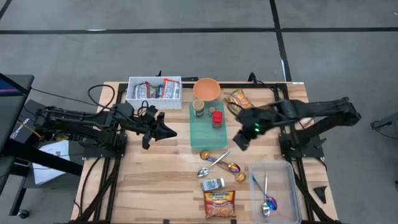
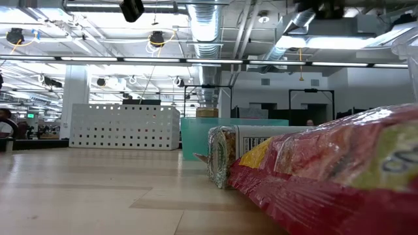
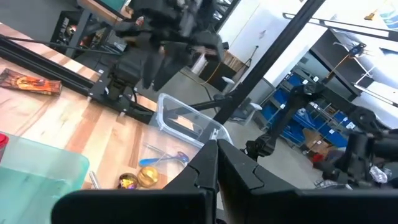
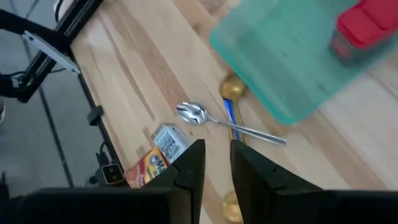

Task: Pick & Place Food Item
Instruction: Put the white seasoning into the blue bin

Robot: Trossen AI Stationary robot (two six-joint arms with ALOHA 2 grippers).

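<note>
A red-and-yellow food packet (image 1: 219, 204) lies flat near the table's near edge, with a small labelled jar (image 1: 213, 184) just beyond it. Both show close up in the low view. Another snack packet (image 1: 239, 98) lies at the far right. A green tray (image 1: 205, 134) carries a can (image 1: 199, 109) and a red item (image 1: 217, 117). My left gripper (image 1: 169, 132) hovers left of the tray, shut and empty (image 3: 216, 155). My right gripper (image 1: 239, 143) hovers right of the tray, fingers a little apart (image 4: 217, 155), empty.
A white basket (image 1: 154, 89) of packets and an orange bowl (image 1: 206, 89) stand at the far edge. A silver spoon (image 1: 214, 163) and gold spoons (image 1: 233, 168) lie near the tray. A clear bin (image 1: 283, 171) at the near right holds spoons.
</note>
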